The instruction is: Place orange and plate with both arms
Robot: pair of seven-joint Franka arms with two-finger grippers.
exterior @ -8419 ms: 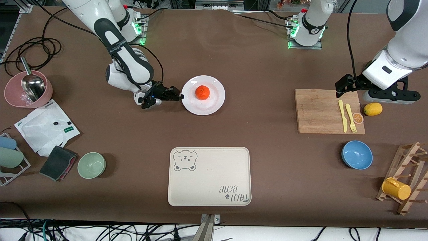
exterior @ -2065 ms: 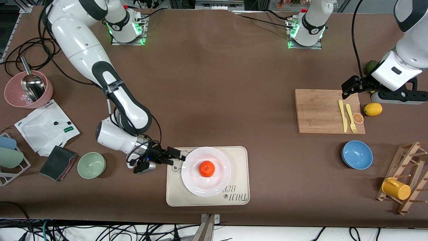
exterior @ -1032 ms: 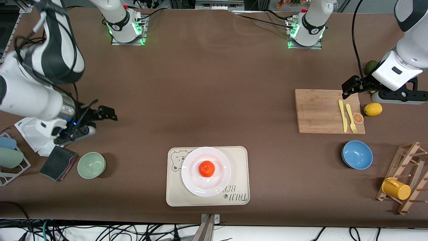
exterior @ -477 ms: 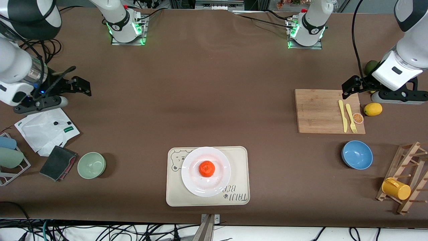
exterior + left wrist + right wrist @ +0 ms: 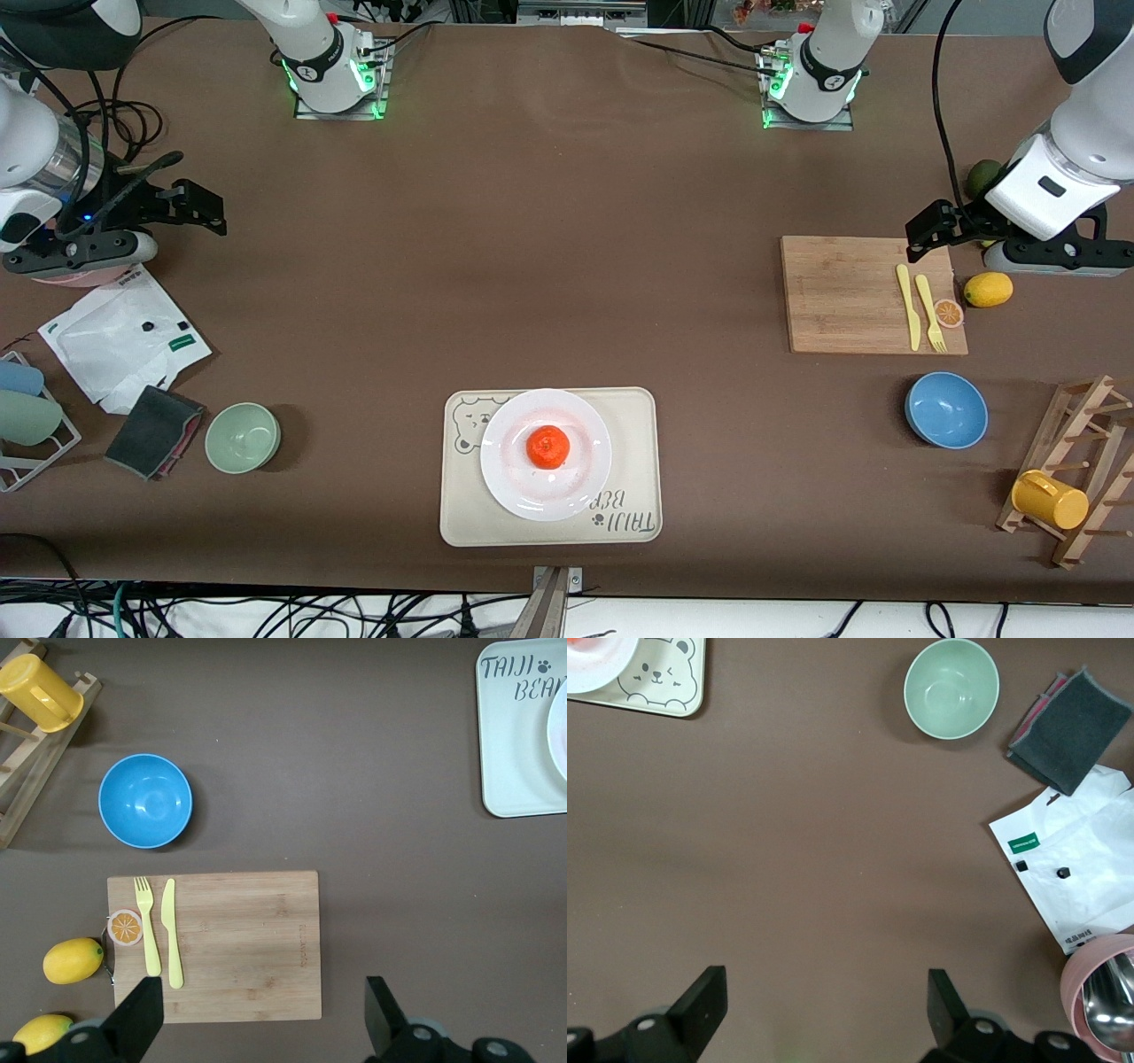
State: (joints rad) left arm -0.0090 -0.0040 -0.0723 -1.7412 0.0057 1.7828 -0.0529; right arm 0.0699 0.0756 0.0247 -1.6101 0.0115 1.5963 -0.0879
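The orange [image 5: 548, 446] sits in the middle of the plate [image 5: 509, 487], which rests on the bear-print tray [image 5: 631, 425] at the table edge nearest the front camera. Toward the left arm's end lies the cutting board [image 5: 842, 292], bearing a knife [image 5: 906, 306], fork [image 5: 929, 312] and orange slice [image 5: 949, 312]; a lemon [image 5: 988, 289] lies beside it, a bowl [image 5: 946, 409] nearer the camera. Toward the right arm's end lie a second bowl [image 5: 243, 437], a folded cloth [image 5: 153, 431] and a paper bag [image 5: 124, 337]

Two glossy white Franka arms with black joint bands; green lights glow at both bases, red caps above, black cables trailing at twelve o'clock, black two-finger grippers on each wrist.
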